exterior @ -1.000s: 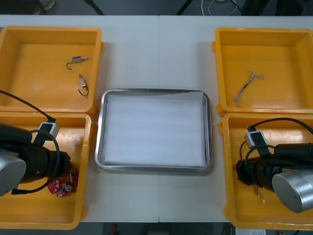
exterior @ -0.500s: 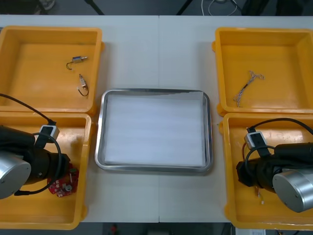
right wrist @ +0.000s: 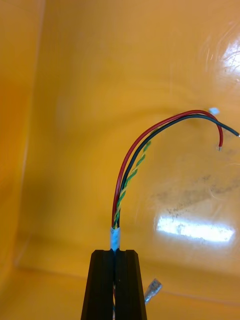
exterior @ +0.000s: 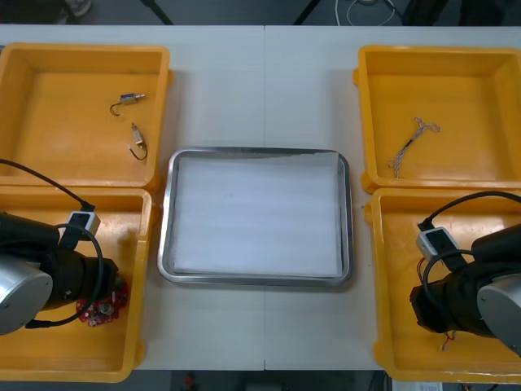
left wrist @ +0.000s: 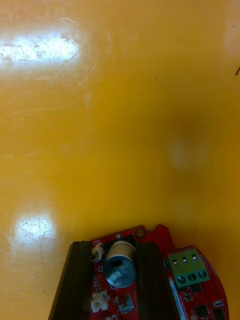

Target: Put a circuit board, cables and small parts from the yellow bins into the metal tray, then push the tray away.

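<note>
The right gripper (right wrist: 116, 254) is pulling back, pinching the cable (right wrist: 131, 165) between its fingers, while the left gripper (left wrist: 114, 247) is still closing on the circuit board (left wrist: 192, 272), both looking bound for the tray (exterior: 167, 213).

Tray (exterior: 167, 220) bare, open from above. Left bin (exterior: 147, 269) and right bin (exterior: 376, 277) walls flank it. Table (exterior: 264, 90) beyond is free.

— Right gripper (right wrist: 116, 253), condition?
— Fingers (right wrist: 102, 285) closed on a cable bundle (right wrist: 123, 185), clamped just below its white band.
— Bundle make-up?
— Red, black and twisted green-yellow wires, arching away over the yellow bin (right wrist: 70, 110) floor, ends free.
</note>
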Tool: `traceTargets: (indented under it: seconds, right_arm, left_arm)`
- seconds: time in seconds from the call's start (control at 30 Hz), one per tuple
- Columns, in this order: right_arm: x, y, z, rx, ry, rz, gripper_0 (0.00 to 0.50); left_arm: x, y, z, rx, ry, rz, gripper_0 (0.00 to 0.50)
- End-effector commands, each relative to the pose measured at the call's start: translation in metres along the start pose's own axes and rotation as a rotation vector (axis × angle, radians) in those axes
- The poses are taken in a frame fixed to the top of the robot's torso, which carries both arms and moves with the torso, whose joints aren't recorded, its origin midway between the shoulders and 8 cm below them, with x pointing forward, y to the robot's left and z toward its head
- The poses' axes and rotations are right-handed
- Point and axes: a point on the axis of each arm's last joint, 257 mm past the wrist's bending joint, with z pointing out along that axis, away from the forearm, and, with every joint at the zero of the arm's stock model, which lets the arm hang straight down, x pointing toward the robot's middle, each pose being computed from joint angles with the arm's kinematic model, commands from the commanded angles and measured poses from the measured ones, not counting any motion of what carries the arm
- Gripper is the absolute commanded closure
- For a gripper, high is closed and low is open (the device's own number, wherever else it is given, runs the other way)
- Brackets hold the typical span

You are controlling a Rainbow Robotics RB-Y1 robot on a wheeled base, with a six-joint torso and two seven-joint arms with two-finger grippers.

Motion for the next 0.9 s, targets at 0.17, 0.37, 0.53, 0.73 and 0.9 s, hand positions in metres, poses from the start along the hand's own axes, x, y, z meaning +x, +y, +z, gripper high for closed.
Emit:
traceTargets:
  seconds: [0.17,0.37,0.53,0.73,0.9]
  right_arm:
    - [-0.034,-0.021,-0.057,0.002,-0.081,-0.079,0.5]
    - [-0.051,-0.026,-0.081,-0.017,-0.138,-0.122,0.5]
    - [-0.053,-0.027,-0.091,-0.025,-0.132,-0.18,0.5]
    - [-0.06,-0.032,-0.104,-0.019,-0.13,-0.242,0.5]
    - [-0.063,-0.04,-0.113,0.006,-0.13,-0.266,0.5]
  left_arm:
    - [0.01,-0.006,0.003,0.012,0.006,-0.089,0.5]
    - [0.001,0.006,-0.003,0.005,-0.012,-0.104,0.5]
    - [-0.012,0.019,-0.014,0.016,-0.025,-0.144,0.5]
    - [-0.028,0.037,-0.034,-0.002,-0.026,-0.168,0.5]
    - [-0.039,0.047,-0.055,-0.005,-0.019,-0.194,0.5]
